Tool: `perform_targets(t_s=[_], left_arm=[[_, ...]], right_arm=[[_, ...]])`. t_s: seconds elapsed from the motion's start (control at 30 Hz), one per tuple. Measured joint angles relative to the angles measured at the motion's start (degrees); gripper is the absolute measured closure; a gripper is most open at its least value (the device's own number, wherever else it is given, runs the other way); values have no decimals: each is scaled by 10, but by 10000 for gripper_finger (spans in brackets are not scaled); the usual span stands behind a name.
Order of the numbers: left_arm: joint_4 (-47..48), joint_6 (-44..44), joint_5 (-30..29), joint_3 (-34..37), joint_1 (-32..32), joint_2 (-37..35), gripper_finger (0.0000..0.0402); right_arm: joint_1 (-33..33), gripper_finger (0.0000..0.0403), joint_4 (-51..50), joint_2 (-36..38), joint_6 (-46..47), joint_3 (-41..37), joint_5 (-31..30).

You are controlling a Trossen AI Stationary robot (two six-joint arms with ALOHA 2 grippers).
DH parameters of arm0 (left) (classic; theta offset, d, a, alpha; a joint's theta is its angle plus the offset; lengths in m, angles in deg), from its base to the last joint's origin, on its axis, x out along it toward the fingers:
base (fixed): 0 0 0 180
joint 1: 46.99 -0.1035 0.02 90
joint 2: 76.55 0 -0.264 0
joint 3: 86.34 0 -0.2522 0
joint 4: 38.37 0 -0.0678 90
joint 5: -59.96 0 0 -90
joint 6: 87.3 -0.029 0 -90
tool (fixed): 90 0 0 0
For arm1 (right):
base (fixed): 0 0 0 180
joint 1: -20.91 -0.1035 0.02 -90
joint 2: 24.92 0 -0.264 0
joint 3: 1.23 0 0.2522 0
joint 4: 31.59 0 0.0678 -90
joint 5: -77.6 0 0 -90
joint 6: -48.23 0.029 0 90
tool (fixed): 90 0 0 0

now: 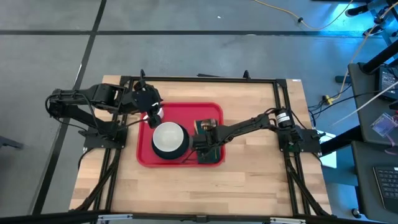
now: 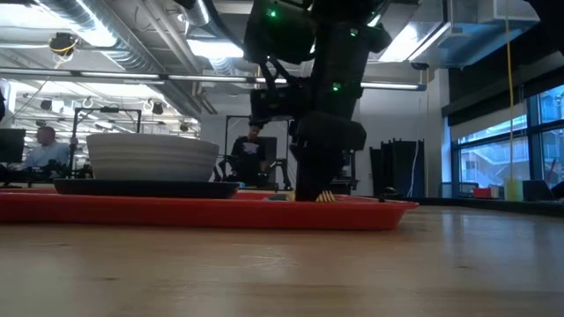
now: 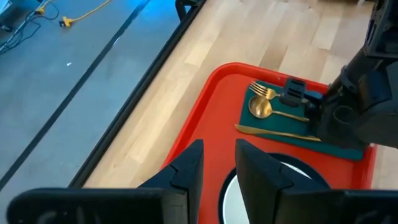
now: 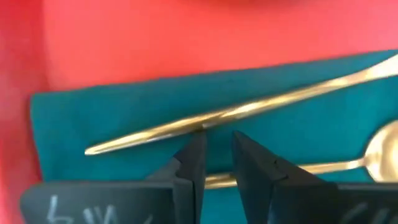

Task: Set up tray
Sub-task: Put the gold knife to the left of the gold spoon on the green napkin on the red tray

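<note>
The red tray (image 1: 186, 113) lies flat on the wooden table. A white bowl (image 1: 169, 138) stands on a dark plate on its left half. A dark green napkin (image 3: 283, 123) lies on its right half and carries a gold fork (image 3: 264, 91), spoon (image 3: 260, 107) and knife (image 3: 280, 132). My right gripper (image 4: 216, 140) points down over the napkin (image 4: 93, 118), open by a narrow gap, its tips at the knife (image 4: 249, 111) and above the spoon's handle. My left gripper (image 3: 217, 152) hovers over the tray's far left corner, also open by a narrow gap. My right gripper comes at the napkin from above. One fingertip (image 4: 198, 138) stands right at the middle of the knife's handle (image 4: 208, 119), with the fingers set along the knife, not across it. I cannot tell whether it touches. The knife lies flat on the napkin.
The right arm (image 1: 249, 124) reaches in from the table's right across the tray's rim. A dark frame (image 1: 205, 79) runs round the table. Bare wood (image 1: 186, 186) lies near the tray's near side. In the low view, people sit in the room behind (image 2: 44, 145).
</note>
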Motion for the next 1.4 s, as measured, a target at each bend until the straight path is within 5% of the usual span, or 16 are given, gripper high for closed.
perform_targets(t_s=[0.5,0.87,1.1,1.4], left_arm=[[0,11,0,0,0,0,316],[0,10,0,0,0,0,316],[0,9,-4,0,0,0,316],[0,9,-4,0,0,0,315]], right_arm=[[-23,324,75,0,19,0,25],[10,324,68,-1,302,16,78],[14,324,118,-1,185,41,87],[14,323,122,-1,170,42,83]])
